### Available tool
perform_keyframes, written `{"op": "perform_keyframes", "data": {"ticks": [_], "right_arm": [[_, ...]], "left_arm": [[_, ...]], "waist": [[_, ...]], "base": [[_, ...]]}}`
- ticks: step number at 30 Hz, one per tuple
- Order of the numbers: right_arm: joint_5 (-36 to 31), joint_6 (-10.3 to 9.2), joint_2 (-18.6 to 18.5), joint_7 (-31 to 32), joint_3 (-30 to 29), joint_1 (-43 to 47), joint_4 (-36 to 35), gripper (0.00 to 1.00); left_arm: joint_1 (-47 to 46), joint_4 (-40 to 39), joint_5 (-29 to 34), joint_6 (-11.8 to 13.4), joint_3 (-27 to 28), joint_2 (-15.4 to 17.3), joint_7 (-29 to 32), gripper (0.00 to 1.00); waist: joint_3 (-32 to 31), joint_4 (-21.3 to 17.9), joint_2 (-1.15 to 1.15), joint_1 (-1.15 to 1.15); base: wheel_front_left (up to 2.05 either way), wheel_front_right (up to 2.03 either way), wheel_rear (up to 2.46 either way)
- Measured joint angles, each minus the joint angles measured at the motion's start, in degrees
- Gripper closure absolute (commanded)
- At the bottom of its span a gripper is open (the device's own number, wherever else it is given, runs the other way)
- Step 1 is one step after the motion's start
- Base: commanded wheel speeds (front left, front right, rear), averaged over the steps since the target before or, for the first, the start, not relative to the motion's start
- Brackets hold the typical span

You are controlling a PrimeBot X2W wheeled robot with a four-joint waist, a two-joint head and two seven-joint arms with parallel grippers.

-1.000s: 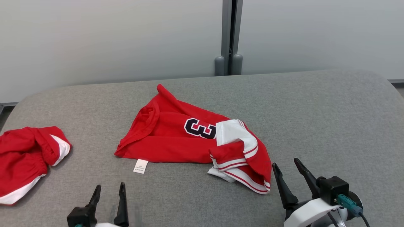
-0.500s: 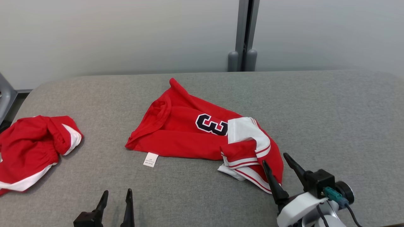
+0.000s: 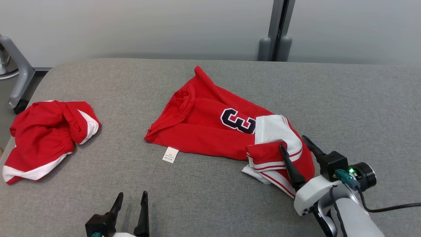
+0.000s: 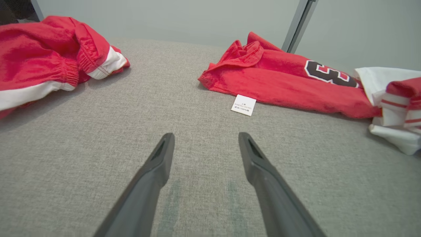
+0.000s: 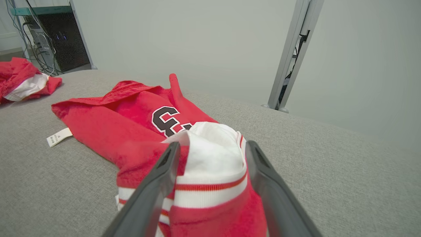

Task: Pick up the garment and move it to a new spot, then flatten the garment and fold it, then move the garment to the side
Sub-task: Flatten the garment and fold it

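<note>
The garment (image 3: 204,131) is a red jersey with a dark "3", lying crumpled mid-table, its white and striped end bunched at the right. It also appears in the left wrist view (image 4: 289,85) and the right wrist view (image 5: 131,121). My right gripper (image 3: 292,142) is open, its two fingers standing on either side of that striped bunch (image 5: 210,184) without closing on it. My left gripper (image 3: 132,193) is open over bare cloth near the front edge, well short of the garment's white label (image 4: 243,105).
A second red and white garment (image 3: 42,131) lies crumpled at the table's left end. The grey padded table (image 3: 345,98) has free room at the right and front. A grey post (image 3: 275,33) stands behind, a wheeled frame (image 3: 16,82) at far left.
The head camera has turned, shifting the whole picture. My right gripper has moved forward from beside the garment until its open fingers straddle the striped end. The left gripper has sunk and shifted slightly.
</note>
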Motion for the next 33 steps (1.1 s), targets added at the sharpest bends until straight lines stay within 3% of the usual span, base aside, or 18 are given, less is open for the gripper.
{"op": "perform_keyframes", "data": {"ticks": [3, 4, 5, 7, 8, 15, 23, 24, 25, 28, 33], "right_arm": [[-0.8, 0.0, -0.1, 0.0, -1.1, -1.0, 1.5, 0.0], [-1.0, 0.0, -0.1, 0.0, -1.4, -1.3, 1.6, 0.04], [-1.0, 0.01, -0.1, 0.0, -1.8, -1.6, 1.6, 0.42], [-1.1, 0.0, -0.1, 0.0, -2.5, -2.2, 2.0, 0.75], [-1.4, 0.01, -0.1, 0.0, -2.6, -2.3, 2.7, 1.0], [0.0, 0.01, -1.0, 0.0, -7.5, -5.2, -0.5, 1.0], [0.2, 0.01, -6.0, 0.0, -17.4, -10.9, 1.9, 1.0], [-0.6, 0.01, -6.9, 0.0, -18.1, -11.7, 3.2, 0.78], [-1.2, 0.01, -7.6, -0.1, -19.4, -12.7, 5.3, 0.0], [-3.0, 0.01, -8.8, -0.1, -24.1, -14.9, 9.9, 0.0], [-5.6, 0.0, -8.1, -0.2, -30.7, -15.9, 9.6, 0.0]], "left_arm": [[-0.1, 0.2, -0.6, 0.1, -0.5, 0.0, 0.0, 0.0], [-0.2, 0.2, -0.9, 0.1, -0.5, 0.0, 0.0, 0.0], [-0.2, 0.2, -1.0, 0.1, -0.6, 0.0, 0.0, 0.0], [-0.6, 0.2, -1.3, 0.1, -0.8, 0.0, 0.0, 0.0], [-0.9, 0.2, -1.5, 0.2, -0.9, 0.0, 0.0, 0.0], [-2.3, -0.3, -2.0, 0.2, -1.2, 0.0, 0.0, 0.0], [-3.0, 0.2, -1.5, -0.4, -1.4, 0.0, 0.0, 0.0], [-3.5, 0.3, -1.5, -0.5, -1.5, 0.0, 0.0, 0.0], [-3.8, 0.3, -1.4, -0.6, -1.5, 0.0, 0.0, 0.0], [-4.5, 0.9, -1.2, -0.9, -1.7, 0.0, 0.0, 0.0], [-4.9, 1.0, -0.5, -1.0, -2.2, 0.0, 0.0, 0.0]], "waist": [[0.6, 0.3, 0.0, 0.0], [0.8, 0.4, 0.0, 0.0], [1.0, 0.4, 0.0, 0.0], [1.3, 0.4, 0.0, 0.0], [1.4, 0.4, 0.0, 0.0], [2.5, 0.3, 0.0, 0.0], [4.0, 0.4, 0.0, 0.0], [4.2, 0.5, 0.0, 0.0], [4.5, 0.7, 0.0, 0.0], [5.3, 1.0, 0.0, 0.0], [5.5, 0.7, 0.0, 0.0]], "base": [[0.0, 0.0, 0.0], [0.0, 0.0, 0.0], [0.0, 0.0, 0.0], [0.0, 0.0, 0.0], [0.0, 0.0, 0.0], [0.0, 0.0, 0.0], [0.0, 0.0, 0.0], [0.0, 0.0, 0.0], [0.0, 0.0, 0.0], [0.0, 0.0, 0.0], [0.0, 0.0, 0.0]]}}
